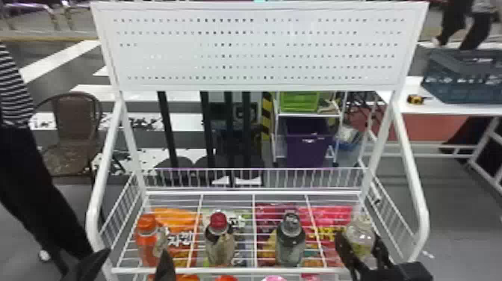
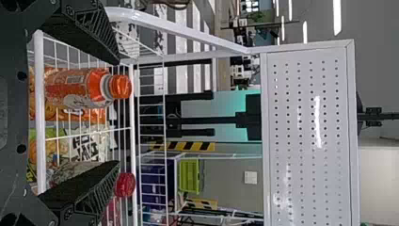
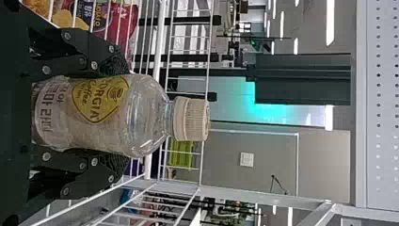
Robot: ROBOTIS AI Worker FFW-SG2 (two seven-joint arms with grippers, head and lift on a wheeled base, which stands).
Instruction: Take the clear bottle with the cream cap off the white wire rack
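1. My right gripper [image 1: 361, 244] holds the clear bottle [image 1: 360, 236] upright, pinched around its sides, at the white wire rack's [image 1: 224, 270] right end.
2. My left gripper [image 1: 135, 253] gapes near the orange-capped bottle [image 1: 146, 225].

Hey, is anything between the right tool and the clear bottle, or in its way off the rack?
Nothing visible between the right tool and the clear bottle: the fingers are against both sides. Lifting up looks free too; the wire side wall on the right would probably block a sideways exit.
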